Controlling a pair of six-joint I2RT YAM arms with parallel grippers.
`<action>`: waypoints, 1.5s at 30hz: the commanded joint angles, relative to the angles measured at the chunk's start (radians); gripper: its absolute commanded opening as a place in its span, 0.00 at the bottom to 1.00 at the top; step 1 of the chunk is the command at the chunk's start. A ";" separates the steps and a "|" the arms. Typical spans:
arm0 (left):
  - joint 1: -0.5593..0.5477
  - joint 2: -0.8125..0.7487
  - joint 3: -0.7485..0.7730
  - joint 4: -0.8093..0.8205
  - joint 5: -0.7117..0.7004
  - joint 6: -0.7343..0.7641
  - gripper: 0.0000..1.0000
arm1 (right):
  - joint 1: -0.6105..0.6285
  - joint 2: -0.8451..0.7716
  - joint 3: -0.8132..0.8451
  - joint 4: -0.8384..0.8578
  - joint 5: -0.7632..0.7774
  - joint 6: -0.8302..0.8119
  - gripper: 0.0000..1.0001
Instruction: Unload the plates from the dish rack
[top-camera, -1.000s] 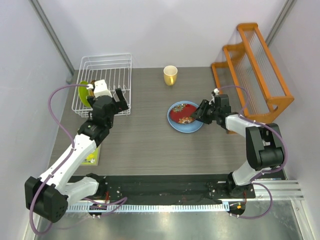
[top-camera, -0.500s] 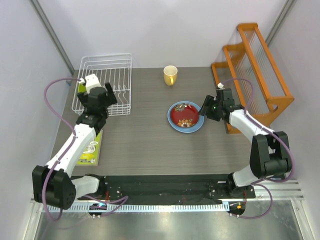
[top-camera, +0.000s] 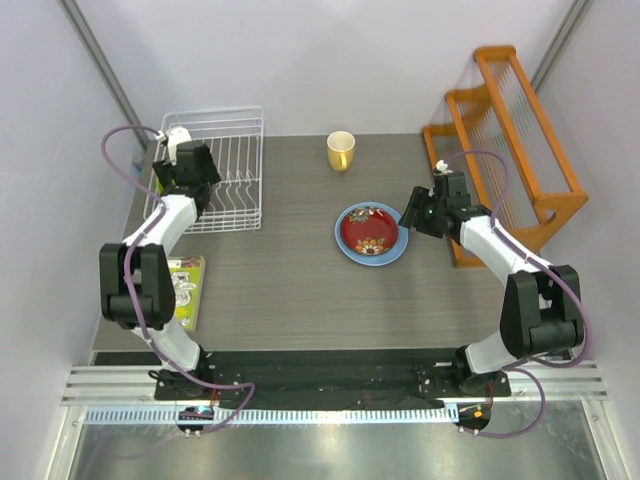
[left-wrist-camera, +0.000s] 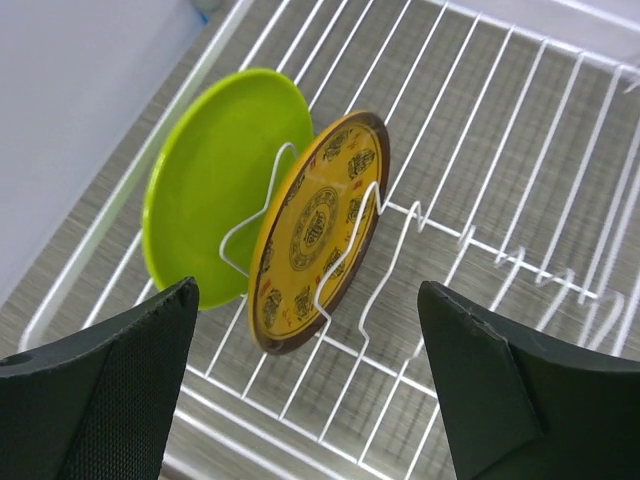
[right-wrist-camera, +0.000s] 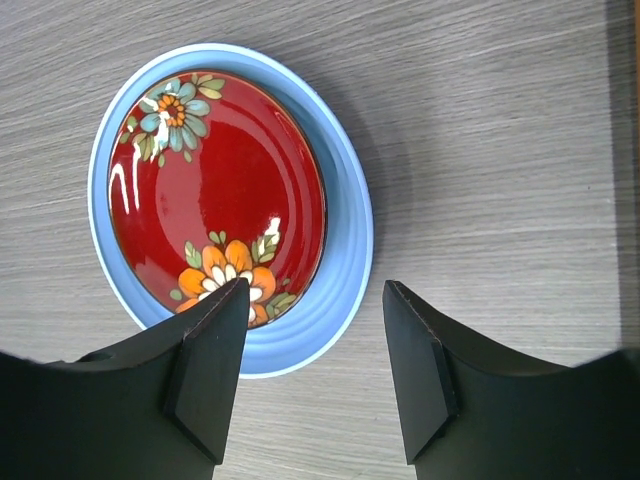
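In the white wire dish rack (top-camera: 235, 150) (left-wrist-camera: 500, 150), a lime green plate (left-wrist-camera: 215, 180) and a yellow patterned plate (left-wrist-camera: 315, 225) stand upright side by side between tines. My left gripper (top-camera: 192, 172) (left-wrist-camera: 305, 300) hovers open just above them, holding nothing. The arm hides most of both plates from the top camera. Mid-table, the red floral plate (top-camera: 368, 230) (right-wrist-camera: 215, 190) lies flat inside the larger light blue plate (top-camera: 346, 249) (right-wrist-camera: 345, 270). My right gripper (top-camera: 410, 215) (right-wrist-camera: 315, 290) hangs open beside the blue plate's right rim, empty.
A yellow cup (top-camera: 341, 150) stands at the back centre. An orange wooden slatted rack (top-camera: 510, 140) fills the right side, close behind the right arm. A green and yellow flat card (top-camera: 186, 290) lies at the table's left edge.
My left gripper has swung back and left, from the rack's front edge to above the two standing plates. My right gripper has opened wider and drawn back right off the stacked plates.
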 joint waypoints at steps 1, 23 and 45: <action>0.021 0.084 0.075 0.033 -0.021 -0.038 0.90 | 0.001 0.037 0.064 0.007 -0.001 -0.022 0.61; 0.047 0.120 0.119 -0.051 -0.006 -0.061 0.00 | -0.001 0.082 0.065 0.010 -0.013 -0.037 0.61; -0.139 -0.238 0.098 -0.205 0.052 0.033 0.00 | 0.053 -0.090 0.039 0.040 0.034 0.005 0.63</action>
